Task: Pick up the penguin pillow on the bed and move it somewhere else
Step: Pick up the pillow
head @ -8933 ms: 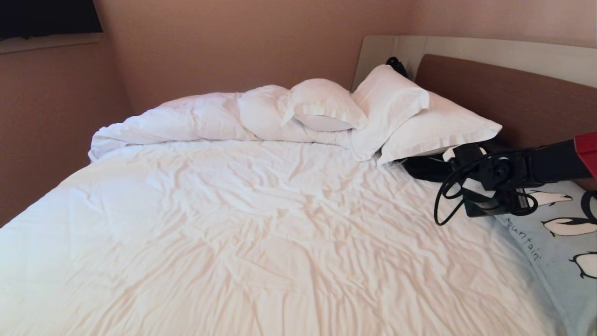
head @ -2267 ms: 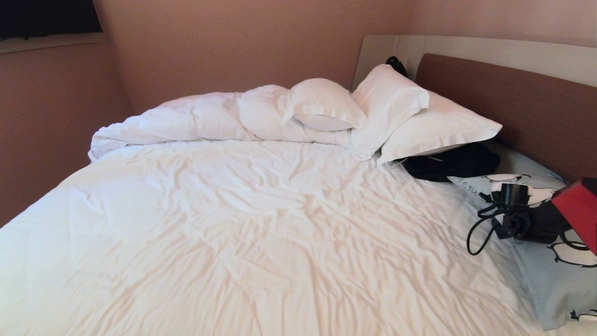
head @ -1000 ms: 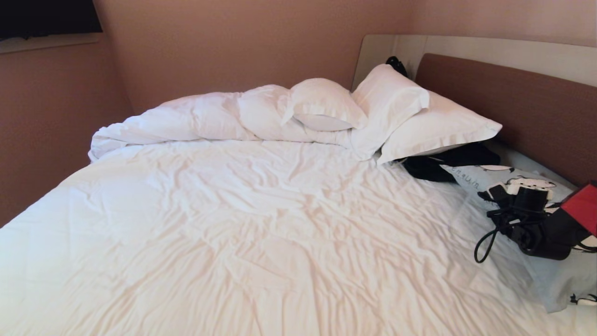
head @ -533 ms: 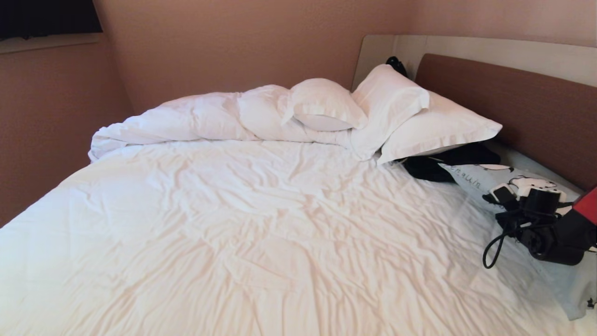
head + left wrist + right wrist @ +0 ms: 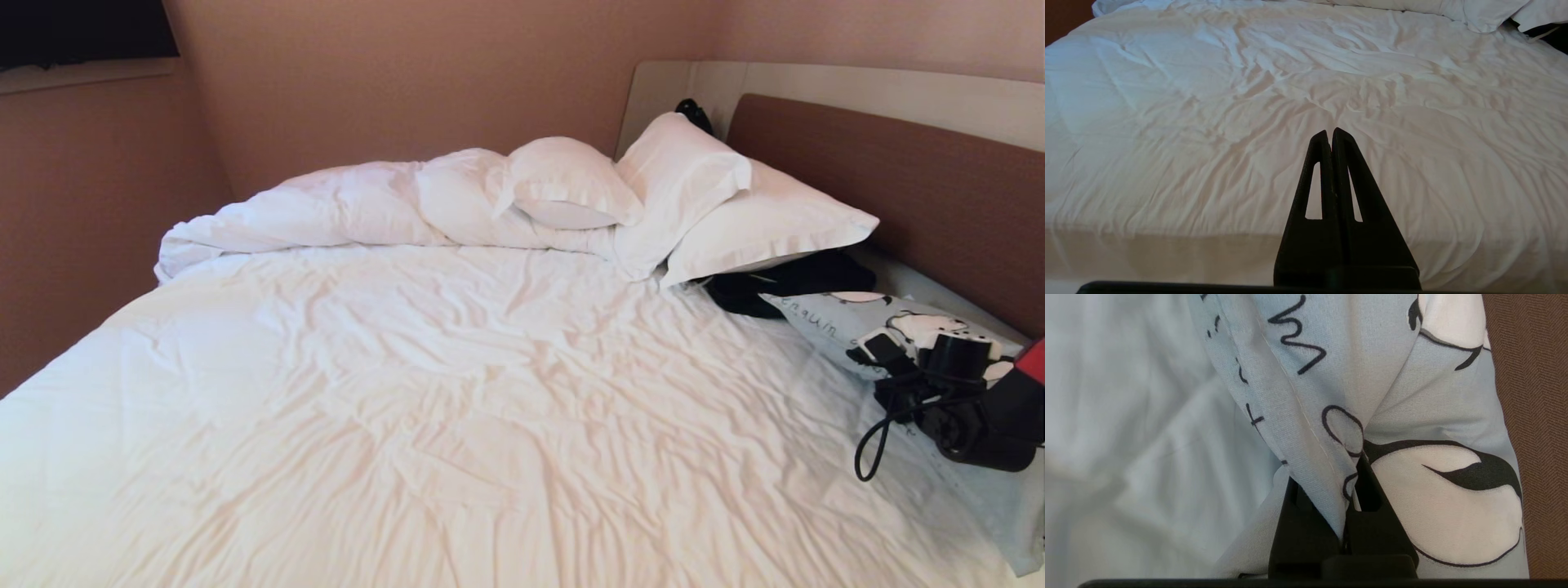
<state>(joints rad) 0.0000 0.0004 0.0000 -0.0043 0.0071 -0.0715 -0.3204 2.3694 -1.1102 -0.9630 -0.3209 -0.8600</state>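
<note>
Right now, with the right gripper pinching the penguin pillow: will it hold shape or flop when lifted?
Likely floppy: the penguin pillow bunches into folds where the right gripper pinches it. Probably light, since a pinch of cloth raises that end off the bed. The grip may hold only the cover, so it could sag or slip.

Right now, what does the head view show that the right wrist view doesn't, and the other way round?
Only the head view shows the white pillows, bunched duvet, the black clothing bundle and the wide spread of the bed.
Only the right wrist view shows the right end effector shut on a fold of fabric.
Both show the penguin pillow, the white sheet and the brown headboard.
</note>
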